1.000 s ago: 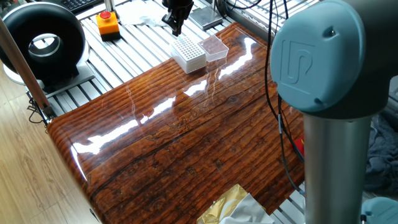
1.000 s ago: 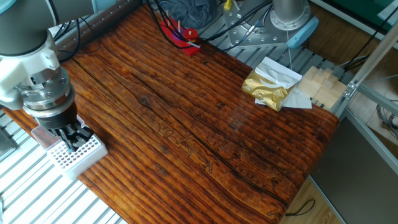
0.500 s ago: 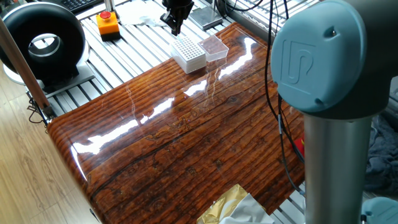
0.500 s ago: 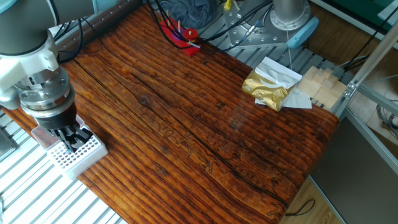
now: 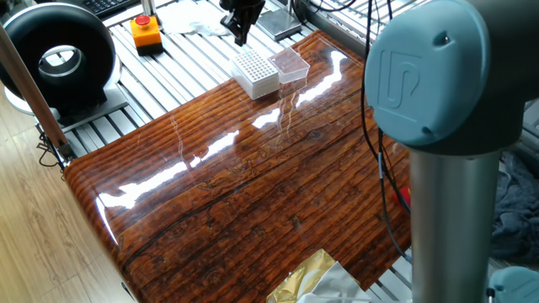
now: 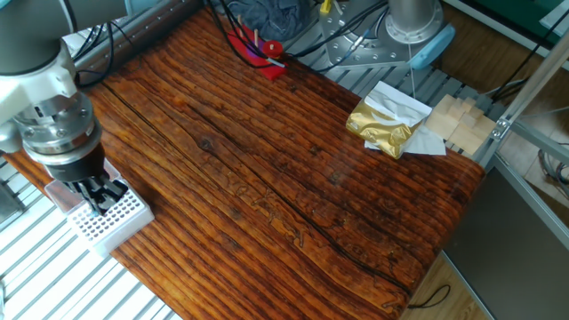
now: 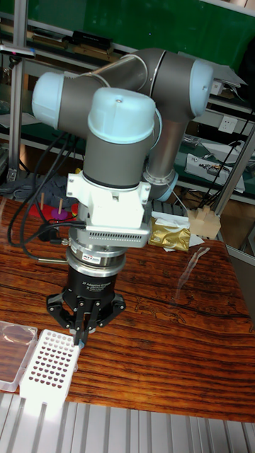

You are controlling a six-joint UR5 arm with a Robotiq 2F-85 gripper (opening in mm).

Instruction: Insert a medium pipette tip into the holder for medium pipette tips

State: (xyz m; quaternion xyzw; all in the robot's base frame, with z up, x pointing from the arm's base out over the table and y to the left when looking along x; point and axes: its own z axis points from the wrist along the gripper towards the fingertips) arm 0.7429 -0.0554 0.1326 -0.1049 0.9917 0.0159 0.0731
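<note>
Your gripper (image 7: 79, 338) hovers with fingers pinched narrow over the holder (image 7: 47, 367); tip unseen, so align with a hole, then lower.

Place: a robotics lab or test cell
Arm: a grey and pale blue industrial robot arm (image 7: 117, 127) mounted beside the tabletop (image 5: 253, 194)
Tabletop: glossy wood-grain board laid on a slotted aluminium frame (image 5: 181, 63)
Safety: a red emergency-stop button on an orange box (image 5: 146, 29), on the frame behind the tabletop
Labware: a white holder with a grid of holes (image 7: 48, 367) at the tabletop's edge
Wiring: loose black cables (image 6: 240, 18) behind the tabletop
</note>
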